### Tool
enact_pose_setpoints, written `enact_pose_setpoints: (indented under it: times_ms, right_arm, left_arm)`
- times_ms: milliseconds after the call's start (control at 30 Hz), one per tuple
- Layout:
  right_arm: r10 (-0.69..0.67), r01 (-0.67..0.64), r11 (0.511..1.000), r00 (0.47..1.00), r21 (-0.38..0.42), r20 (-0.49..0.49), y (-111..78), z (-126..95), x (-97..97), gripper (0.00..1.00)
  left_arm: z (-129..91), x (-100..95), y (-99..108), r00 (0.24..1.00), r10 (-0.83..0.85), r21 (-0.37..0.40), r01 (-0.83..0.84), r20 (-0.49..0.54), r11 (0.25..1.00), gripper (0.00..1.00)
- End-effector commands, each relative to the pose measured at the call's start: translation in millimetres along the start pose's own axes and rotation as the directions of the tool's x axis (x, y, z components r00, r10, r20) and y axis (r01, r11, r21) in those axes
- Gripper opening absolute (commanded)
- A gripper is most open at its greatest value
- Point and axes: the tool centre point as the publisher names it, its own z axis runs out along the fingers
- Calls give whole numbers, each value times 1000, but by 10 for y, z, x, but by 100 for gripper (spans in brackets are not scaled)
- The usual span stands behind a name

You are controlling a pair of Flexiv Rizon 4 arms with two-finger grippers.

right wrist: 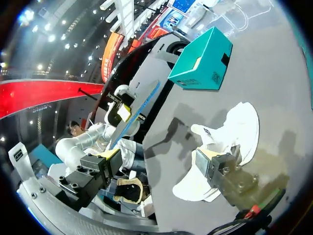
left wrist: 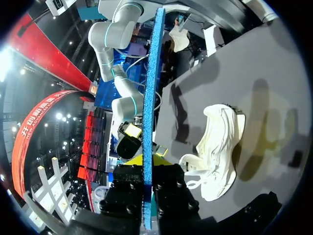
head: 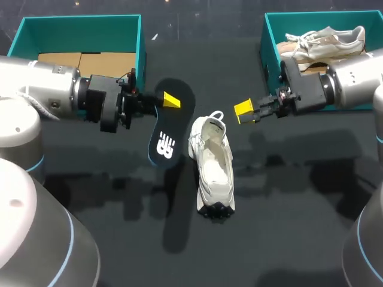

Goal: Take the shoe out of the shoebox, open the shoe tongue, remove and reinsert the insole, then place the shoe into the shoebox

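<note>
Shoe [head: 212,164] beside insole [head: 172,125], insole pinched in left hand [head: 163,101], right hand [head: 245,112] apart

Two teal boxes: the left shoebox [head: 81,30] and the right shoebox [head: 272,33]. One white shoe [head: 212,164] outside them, at least one pale shoe [head: 326,40] inside the right. One dark insole [head: 169,128].

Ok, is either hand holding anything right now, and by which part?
The left hand grips the insole by its side edge, toward the end away from the logo. The right hand is open and empty.
</note>
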Motion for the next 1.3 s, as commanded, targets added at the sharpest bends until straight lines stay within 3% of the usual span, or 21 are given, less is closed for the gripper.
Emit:
enact_pose_setpoints:
  times_ms: [33,233,300,467,533,867,900,1000,1167,1233,1300]
  right_arm:
    - [-90,88,996,990,21,105,-31,-42,133,100]
    - [-90,88,996,990,21,105,-31,-42,133,100]
    - [-175,158,980,973,118,149,-100,-131,94,100]
    - [-409,376,911,876,169,255,-431,-341,34,100]
    - [-388,344,918,883,199,264,-491,-368,-21,100]
    - [-388,344,918,883,199,264,-491,-368,-21,100]
    - [-388,344,918,883,199,264,-491,-368,-21,100]
    - [-520,423,840,807,341,281,-555,-304,-50,100]
    - [-674,507,717,680,479,288,-707,-252,-152,100]
    - [-674,467,712,663,524,325,-771,-229,-251,100]
    - [-672,469,714,667,520,322,-816,-220,-306,100]
  left_arm:
    - [-27,-15,-5,1000,0,2,0,-7,1000,0]
    - [12,-16,-60,1000,-7,9,8,-6,1000,0]
    - [43,-32,-194,1000,-26,27,26,-11,999,0]
    - [82,-37,-477,990,-122,42,125,-70,991,0]
    - [97,-29,-600,991,-61,33,66,-122,997,0]
    - [97,-29,-600,991,-61,33,66,-122,997,0]
    - [133,22,-676,989,-67,43,73,-134,996,0]
    - [171,114,-827,979,-149,88,162,-138,983,0]
    - [172,190,-1029,950,-277,148,298,-147,943,0]
    - [178,214,-1084,938,-311,166,335,-152,928,0]
    - [172,229,-1099,949,-266,163,293,-168,942,0]
